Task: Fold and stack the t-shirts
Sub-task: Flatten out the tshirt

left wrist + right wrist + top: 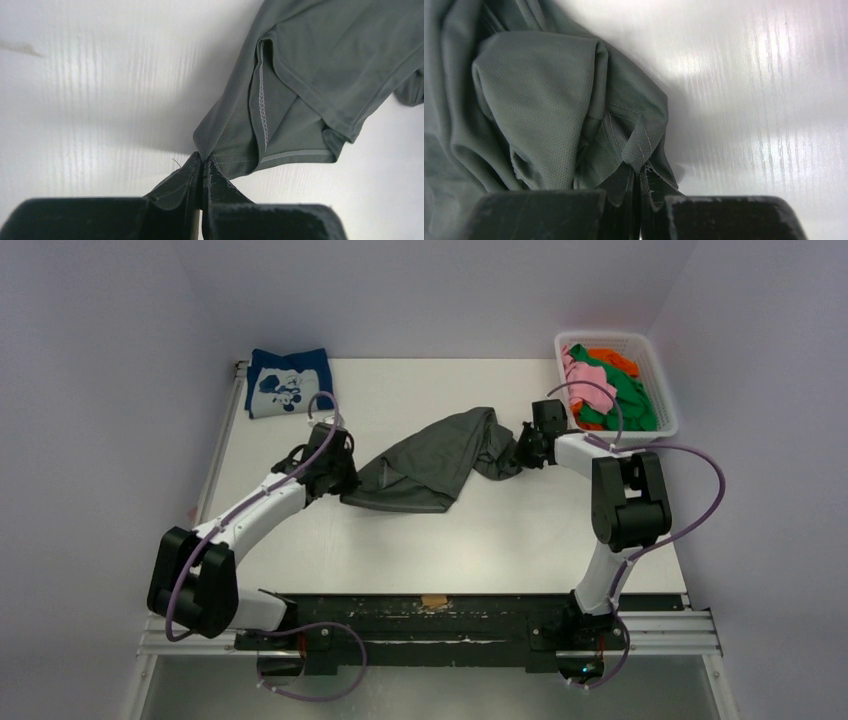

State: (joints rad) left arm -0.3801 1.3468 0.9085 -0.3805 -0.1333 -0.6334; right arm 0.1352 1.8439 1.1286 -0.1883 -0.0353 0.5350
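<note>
The grey t-shirt (pixel 430 455) lies crumpled on the tabletop (pixel 450 550). The left hand (pixel 202 162) pinches its hem corner, the right hand (pixel 639 172) a bunched edge. I think both should lift together and spread it gently.

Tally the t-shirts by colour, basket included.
Dark grey cloth t-shirt: 1
Navy blue cloth t-shirt, white print: 1
Pink cloth t-shirt: 1
Green cloth t-shirt: 1
Orange cloth t-shirt: 1
Total: 5 showing; white plastic mesh basket may hide more.

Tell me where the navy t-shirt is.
Top view: the navy t-shirt lies folded on the table, far left corner, beyond the left claw and clear of the grey t-shirt.
</note>
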